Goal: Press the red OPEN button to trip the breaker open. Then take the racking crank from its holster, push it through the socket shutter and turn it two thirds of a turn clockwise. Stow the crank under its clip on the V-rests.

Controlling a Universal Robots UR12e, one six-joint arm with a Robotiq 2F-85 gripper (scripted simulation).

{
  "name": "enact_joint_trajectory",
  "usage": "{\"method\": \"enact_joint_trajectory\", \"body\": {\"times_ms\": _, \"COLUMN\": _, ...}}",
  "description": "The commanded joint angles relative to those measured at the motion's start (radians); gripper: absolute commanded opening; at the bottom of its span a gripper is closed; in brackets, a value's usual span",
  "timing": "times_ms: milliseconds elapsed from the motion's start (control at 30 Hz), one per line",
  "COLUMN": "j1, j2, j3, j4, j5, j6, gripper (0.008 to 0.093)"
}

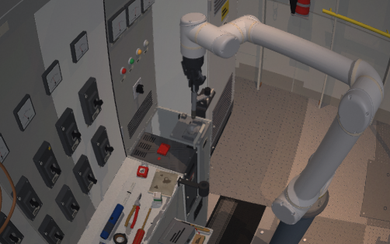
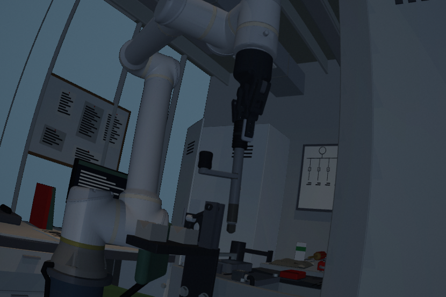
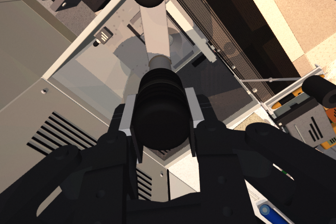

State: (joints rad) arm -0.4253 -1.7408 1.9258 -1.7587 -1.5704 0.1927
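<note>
The racking crank hangs upright by its black ribbed grip, its grey shaft pointing down and its side arm with a black knob sticking out sideways. Its tip hangs a little above the socket block on top of the breaker cabinet. The red OPEN button lies on the dark panel in front of that block. The V-rests sit on a black bracket at the cabinet's side. My gripper is closed around the crank's grip.
A tool tray in front of the cabinet holds a blue-handled tool, pliers and a red screwdriver. The switchgear wall with meters and switches stands to the left. A black post with a handle rises below the crank's tip.
</note>
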Motion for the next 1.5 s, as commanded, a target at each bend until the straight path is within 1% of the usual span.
{"method": "enact_joint_trajectory", "body": {"times_ms": 0, "j1": 0.000, "j2": -0.002, "j3": -0.006, "j4": 0.003, "j5": 0.000, "j6": 0.000, "gripper": 0.0300}}
{"method": "enact_joint_trajectory", "body": {"times_ms": 900, "j1": 0.000, "j2": -0.015, "j3": -0.113, "j4": 0.124, "j5": 0.000, "j6": 0.000, "gripper": 0.0300}}
{"method": "enact_joint_trajectory", "body": {"times_ms": 1200, "j1": 0.000, "j2": -0.016, "j3": -0.138, "j4": 0.150, "j5": 0.000, "j6": 0.000, "gripper": 0.0300}}
{"method": "enact_joint_trajectory", "body": {"times_ms": 1467, "j1": 0.000, "j2": -0.017, "j3": -0.150, "j4": 0.162, "j5": 0.000, "j6": 0.000, "gripper": 0.0300}}
